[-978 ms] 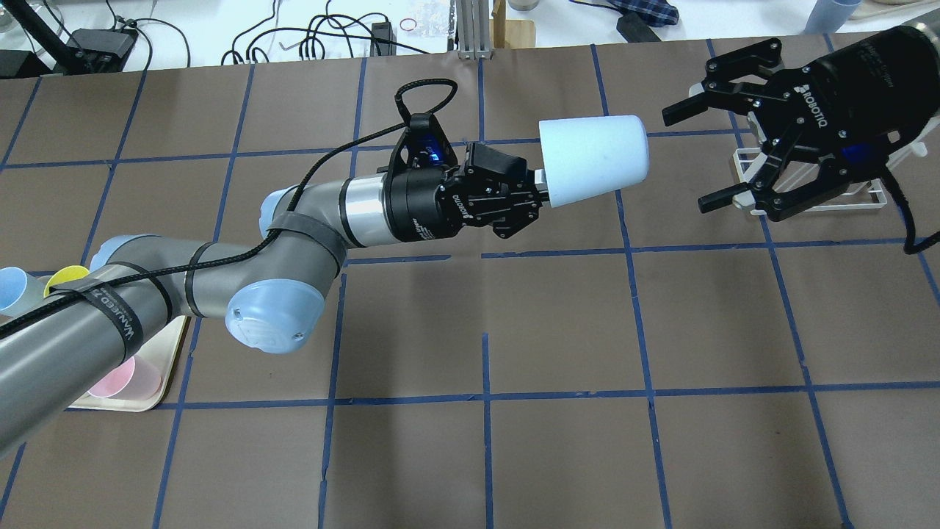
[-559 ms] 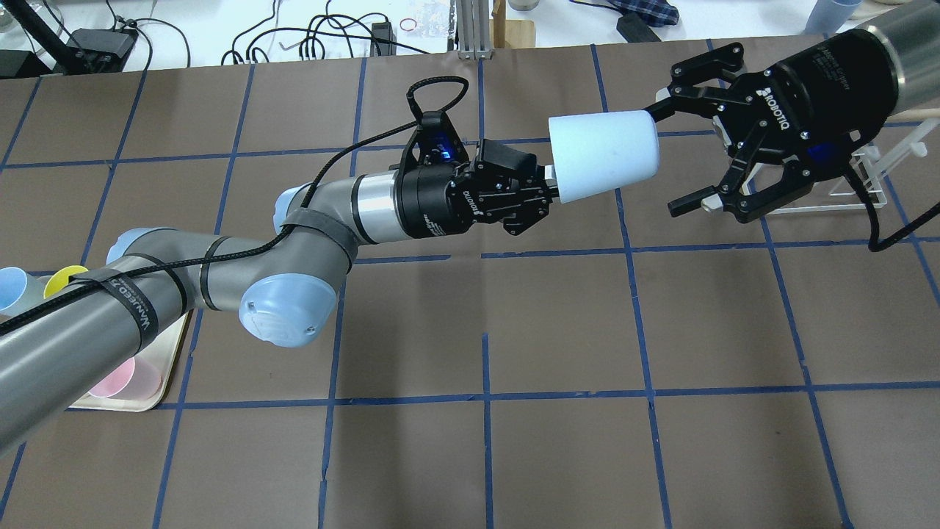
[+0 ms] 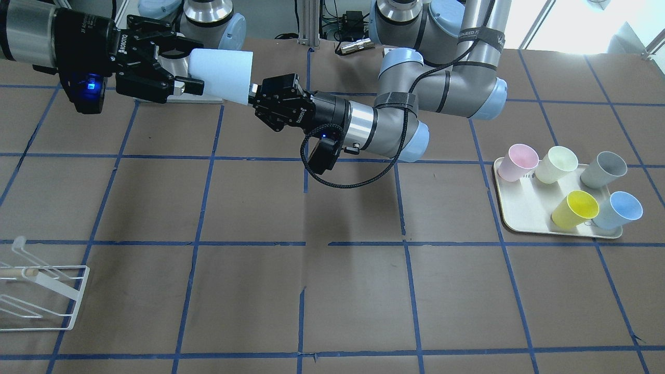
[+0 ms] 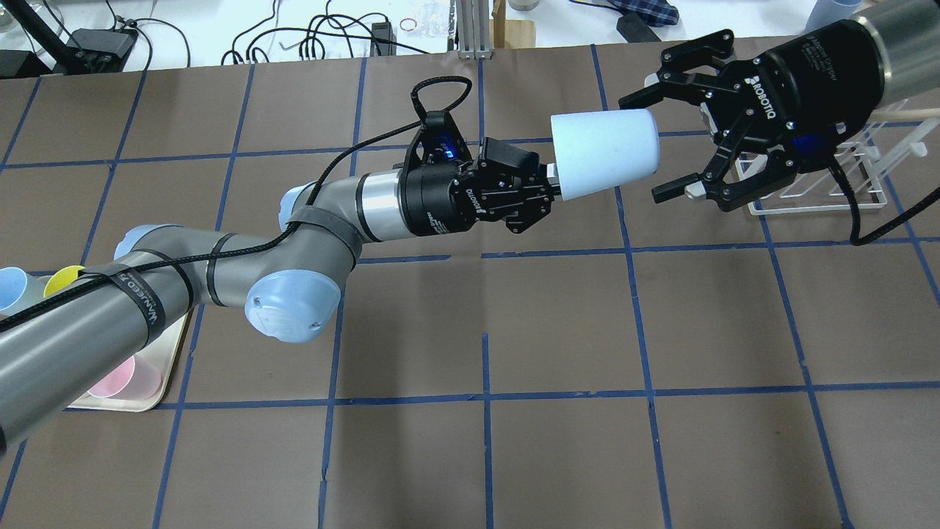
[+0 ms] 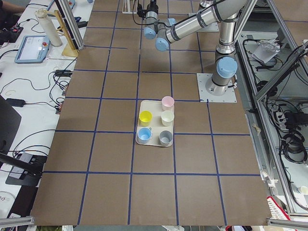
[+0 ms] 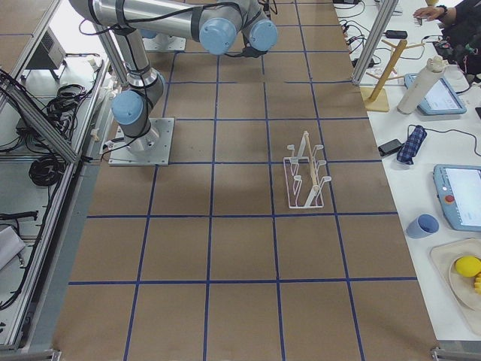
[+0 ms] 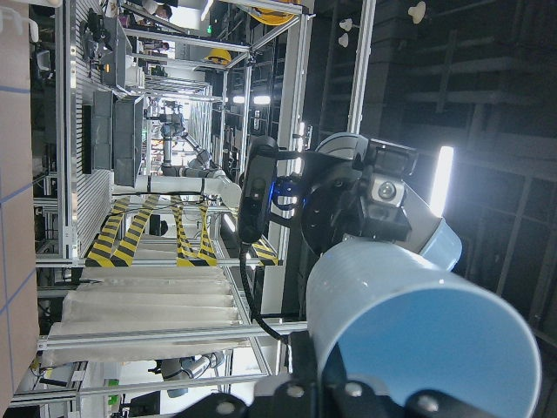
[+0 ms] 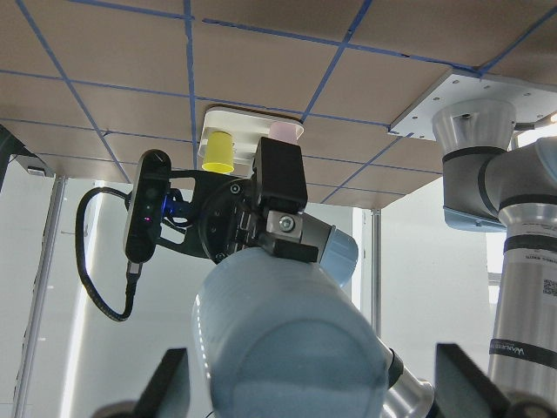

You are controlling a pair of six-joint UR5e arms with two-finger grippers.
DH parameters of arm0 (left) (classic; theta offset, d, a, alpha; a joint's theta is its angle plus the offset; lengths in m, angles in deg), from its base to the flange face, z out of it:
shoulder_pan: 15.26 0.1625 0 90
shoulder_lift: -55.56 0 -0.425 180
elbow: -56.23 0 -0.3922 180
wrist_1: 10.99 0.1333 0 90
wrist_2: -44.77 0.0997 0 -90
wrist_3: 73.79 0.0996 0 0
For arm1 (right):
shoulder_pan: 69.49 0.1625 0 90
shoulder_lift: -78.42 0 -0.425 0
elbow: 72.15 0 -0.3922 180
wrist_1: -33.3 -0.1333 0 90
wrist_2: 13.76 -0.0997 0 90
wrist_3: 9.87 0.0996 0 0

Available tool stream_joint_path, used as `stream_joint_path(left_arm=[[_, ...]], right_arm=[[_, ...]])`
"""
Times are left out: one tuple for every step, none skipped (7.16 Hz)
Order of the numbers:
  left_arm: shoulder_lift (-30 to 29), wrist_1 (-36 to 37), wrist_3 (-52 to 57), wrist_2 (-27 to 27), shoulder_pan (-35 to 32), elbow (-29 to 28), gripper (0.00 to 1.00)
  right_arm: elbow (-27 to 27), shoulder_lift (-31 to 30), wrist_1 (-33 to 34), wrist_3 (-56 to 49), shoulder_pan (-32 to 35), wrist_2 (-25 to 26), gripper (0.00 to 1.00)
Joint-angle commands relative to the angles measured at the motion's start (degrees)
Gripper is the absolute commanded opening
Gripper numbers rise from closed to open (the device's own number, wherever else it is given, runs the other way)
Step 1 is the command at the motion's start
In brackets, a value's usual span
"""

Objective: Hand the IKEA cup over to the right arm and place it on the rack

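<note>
Overhead exterior: over the last second the right gripper (image 4: 648,147) moved in, and its wide-open fingers now sat either side of the IKEA cup's (image 4: 604,153) base end, not yet pinching. Left gripper (image 4: 549,185) stayed clamped on the rim, with the cup sideways in the air near the bench's far edge, right of centre. Handover looked ready for the right-side squeeze. Rack (image 4: 808,208), toward the far right corner, carried no cup. Tray (image 3: 519,221), near the left edge, held pink cup (image 3: 519,161), cream cup (image 3: 558,163), grey cup (image 3: 605,169), yellow cup (image 3: 576,208) and blue cup (image 3: 621,210).
</note>
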Motion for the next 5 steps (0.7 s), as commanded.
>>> stream_joint_path(left_arm=[[-0.1, 0.4, -0.1, 0.0, -0.1, 0.0, 0.0], [-0.1, 0.4, -0.1, -0.1, -0.1, 0.0, 0.0], [-0.1, 0.4, -0.1, -0.1, -0.1, 0.0, 0.0], [-0.2, 0.7, -0.1, -0.1, -0.1, 0.0, 0.09], [-0.3, 0.7, -0.1, -0.1, -0.1, 0.0, 0.23]], right_arm=[[0.0, 0.1, 0.6, 0.0, 0.0, -0.3, 0.88], [-0.2, 0.1, 1.0, 0.1, 0.0, -0.3, 0.8], [-0.4, 0.0, 1.1, 0.1, 0.0, -0.3, 0.77], [-0.5, -0.1, 1.1, 0.1, 0.0, -0.3, 0.64], [-0.6, -0.3, 1.1, 0.1, 0.0, -0.4, 0.57]])
